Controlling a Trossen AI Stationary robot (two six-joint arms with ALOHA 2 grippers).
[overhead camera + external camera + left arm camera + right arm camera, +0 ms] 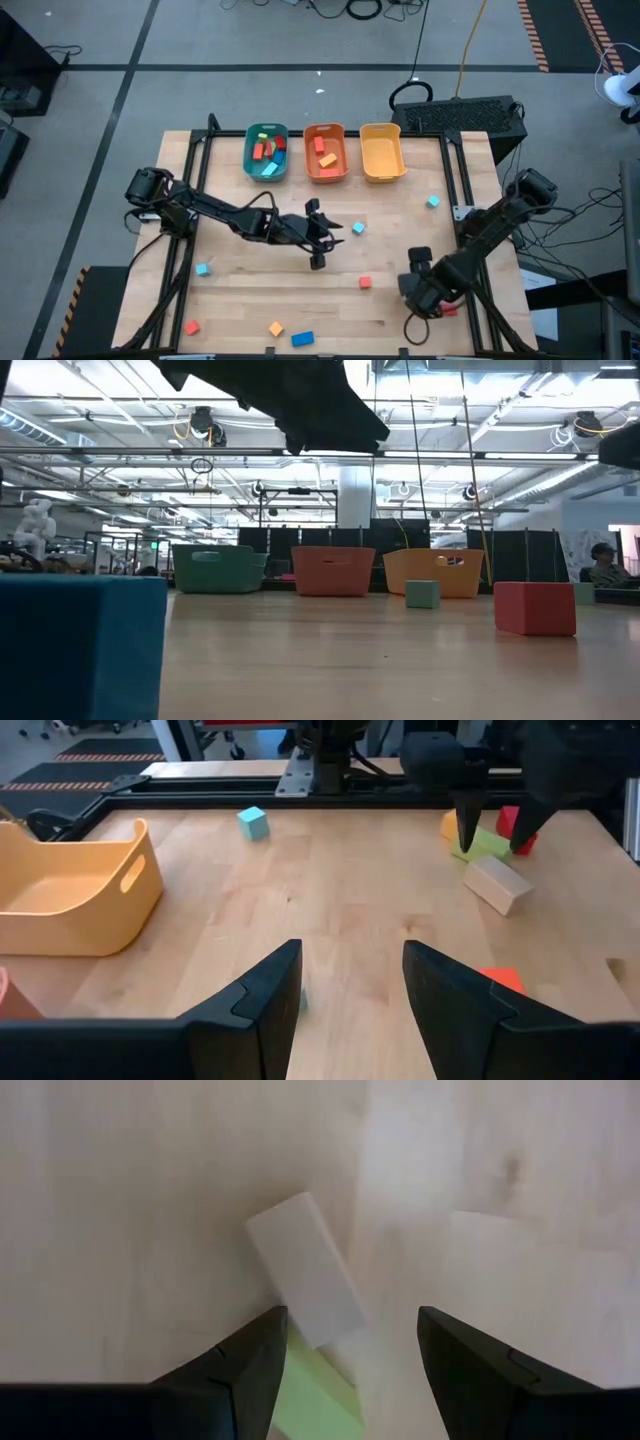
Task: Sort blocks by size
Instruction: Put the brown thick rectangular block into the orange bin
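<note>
From above, we see the right hand [428,292] low over the table's [400,240] near right corner, the left hand [318,240] mid-table, and blocks scattered around.

From the left wrist, our left hand [350,995] is open and empty; a tan block [497,884] lies beyond.

From the right wrist, our right hand [350,1345] is open, with a pale bar [305,1270] just ahead between its fingers, touching a green block [310,1400].
</note>
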